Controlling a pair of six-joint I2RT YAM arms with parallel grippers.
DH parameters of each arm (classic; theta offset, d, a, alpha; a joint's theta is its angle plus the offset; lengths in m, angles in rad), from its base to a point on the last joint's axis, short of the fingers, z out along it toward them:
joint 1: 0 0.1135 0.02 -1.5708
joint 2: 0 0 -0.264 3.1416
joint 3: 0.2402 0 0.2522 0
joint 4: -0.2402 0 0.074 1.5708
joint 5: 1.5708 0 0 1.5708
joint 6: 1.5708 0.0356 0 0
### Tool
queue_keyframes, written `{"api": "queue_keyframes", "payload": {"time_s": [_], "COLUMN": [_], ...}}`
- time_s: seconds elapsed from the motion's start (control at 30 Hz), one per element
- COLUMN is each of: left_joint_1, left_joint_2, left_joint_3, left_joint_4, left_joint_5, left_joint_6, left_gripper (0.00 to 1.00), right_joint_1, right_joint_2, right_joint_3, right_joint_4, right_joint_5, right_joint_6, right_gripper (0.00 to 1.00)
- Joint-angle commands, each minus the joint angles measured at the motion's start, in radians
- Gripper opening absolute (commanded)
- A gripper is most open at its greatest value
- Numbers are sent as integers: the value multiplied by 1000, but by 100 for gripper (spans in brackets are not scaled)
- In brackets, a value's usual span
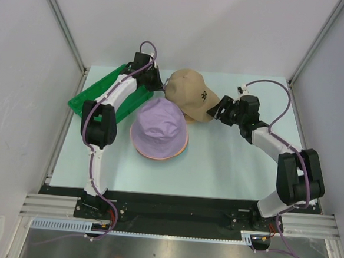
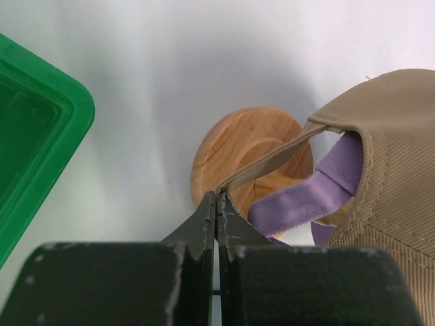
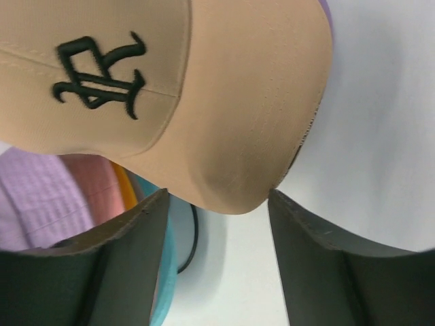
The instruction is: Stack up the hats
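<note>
Pinching tan cap point(image 2: 401, 170) rear strap: left fingers point(image 2: 200, 227), clamped shut. Right fingers point(image 3: 129, 238): apart, flanking brim. Risk: hold, apparently on strap edge only, slips; cap misses lavender hat point(image 1: 159, 127).

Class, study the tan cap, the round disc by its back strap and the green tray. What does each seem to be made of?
The tan cap: woven cloth, probably cotton twill, matte; fine diagonal ribs and stitched seams show.
The round disc: wood, smooth with slight sheen; grain lines and warm colour.
The green tray: likely plastic, glossy and slightly see-through; moulded rounded rim.
</note>
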Motion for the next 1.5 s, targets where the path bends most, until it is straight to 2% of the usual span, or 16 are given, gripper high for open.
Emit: {"api": "queue_keyframes", "payload": {"time_s": [0.0, 0.17, 0.43, 0.53, 0.67, 0.83, 0.9, 1.0, 1.13, 1.23, 1.4, 1.47], "left_joint_1": [5, 5, 5, 5, 5, 5, 5, 5, 5, 5, 5, 5], "left_joint_2": [-51, -51, -54, -52, -51, -52, -52, -60, -81, -84, -81, -80], "left_joint_3": [-6, -7, -7, -9, -15, -16, -19, -38, -79, -91, -93, -91], "left_joint_4": [-6, -9, -6, -3, 2, 0, -1, 12, 45, 52, 58, 55], "left_joint_5": [-23, -30, -30, -27, -30, -37, -40, -31, -11, 3, 16, 13], "left_joint_6": [23, 23, 15, 9, 4, 3, 3, 3, -6, -17, -25, -23], "left_gripper": [0, 0, 0, 0, 0, 0, 0, 0, 0, 0, 0, 0], "right_joint_1": [-8, -34, -66, -74, -87, -120, -121, -127, -130, -133, -143, -147], "right_joint_2": [30, 38, 87, 116, 131, 136, 138, 157, 193, 226, 283, 302], "right_joint_3": [33, 12, 16, 33, 22, -7, -7, -2, 2, 18, 42, 55], "right_joint_4": [76, 107, 229, 245, 269, 343, 361, 386, 421, 450, 516, 538], "right_joint_5": [-15, -26, -127, -153, -162, -178, -184, -199, -208, -221, -245, -250], "right_joint_6": [-25, -17, 17, 24, 41, 87, 87, 87, 92, 93, 135, 150], "right_gripper": [62, 70, 72, 66, 49, 33, 31, 33, 45, 49, 51, 48]}}
